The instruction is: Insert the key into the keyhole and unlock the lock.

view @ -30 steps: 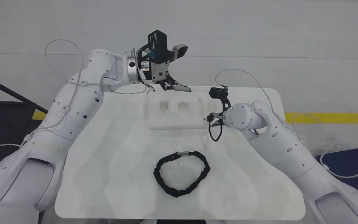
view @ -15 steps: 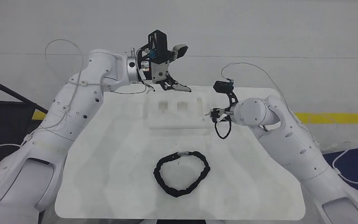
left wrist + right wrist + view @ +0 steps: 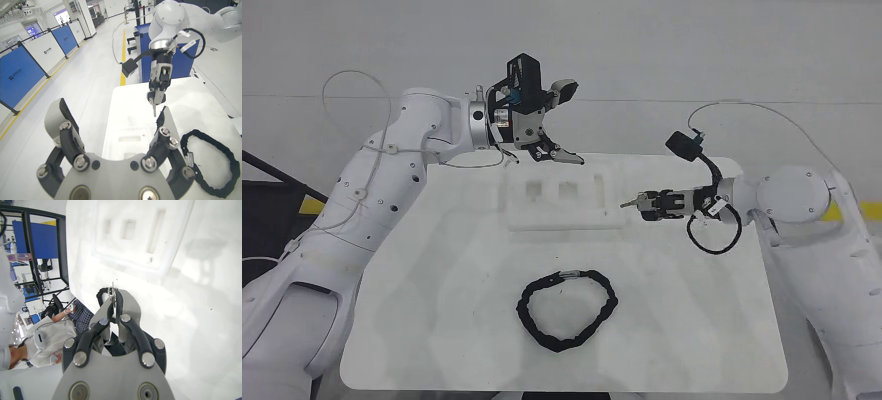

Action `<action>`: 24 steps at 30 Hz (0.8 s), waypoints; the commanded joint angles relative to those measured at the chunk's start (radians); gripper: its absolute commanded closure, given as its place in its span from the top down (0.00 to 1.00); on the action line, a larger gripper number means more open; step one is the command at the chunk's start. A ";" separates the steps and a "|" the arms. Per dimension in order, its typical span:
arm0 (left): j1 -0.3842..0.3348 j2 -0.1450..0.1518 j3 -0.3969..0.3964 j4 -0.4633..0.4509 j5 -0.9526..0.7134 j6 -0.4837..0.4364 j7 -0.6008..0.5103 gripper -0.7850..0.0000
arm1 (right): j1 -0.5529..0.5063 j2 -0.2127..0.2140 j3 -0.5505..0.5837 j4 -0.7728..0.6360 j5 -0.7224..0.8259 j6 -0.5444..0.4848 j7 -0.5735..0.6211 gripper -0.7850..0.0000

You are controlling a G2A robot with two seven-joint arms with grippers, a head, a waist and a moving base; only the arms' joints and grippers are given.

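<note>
over the table (image 3: 442, 300), the right claw (image 3: 157, 98) pinches one key (image 3: 154, 110); left claw (image 3: 111, 111) wide, empty; one lock (image 3: 524, 308).

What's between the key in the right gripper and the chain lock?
In the top view, a corner of the white foam tray, then bare table, separates the key from the chain lock.

The tray (image 3: 562, 222) lay on the table (image 3: 442, 300) at the upper centre of the top view. The chain lock (image 3: 566, 310) lay on the table below it, well apart. The key (image 3: 628, 204) sat just right of the tray, held in the right gripper (image 3: 647, 205). The left gripper (image 3: 554, 152) hung over the tray's upper edge.
</note>
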 commanded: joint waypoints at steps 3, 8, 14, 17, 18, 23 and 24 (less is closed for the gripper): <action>0.000 0.000 0.000 0.000 0.000 0.000 0.000 1.00 | -0.048 0.014 0.091 -0.066 0.095 -0.032 0.015 0.00; 0.000 0.000 0.000 0.000 0.000 0.000 0.000 1.00 | -0.078 0.023 0.156 -0.104 0.191 -0.074 0.023 0.00; 0.000 0.000 0.000 0.000 0.000 0.000 0.000 1.00 | -0.088 0.030 0.194 -0.135 0.280 -0.079 0.026 0.00; 0.000 0.000 0.000 0.000 0.000 0.000 0.000 1.00 | -0.092 0.034 0.207 -0.147 0.294 -0.080 0.027 0.00; 0.000 0.000 0.000 0.000 0.000 0.000 0.000 1.00 | -0.094 0.036 0.211 -0.152 0.302 -0.082 0.027 0.00; 0.000 0.000 0.000 0.000 0.000 0.000 0.000 1.00 | -0.101 0.039 0.217 -0.157 0.325 -0.098 0.024 0.00; 0.000 0.000 0.000 0.000 0.000 0.000 0.000 1.00 | -0.101 0.039 0.217 -0.157 0.325 -0.098 0.024 0.00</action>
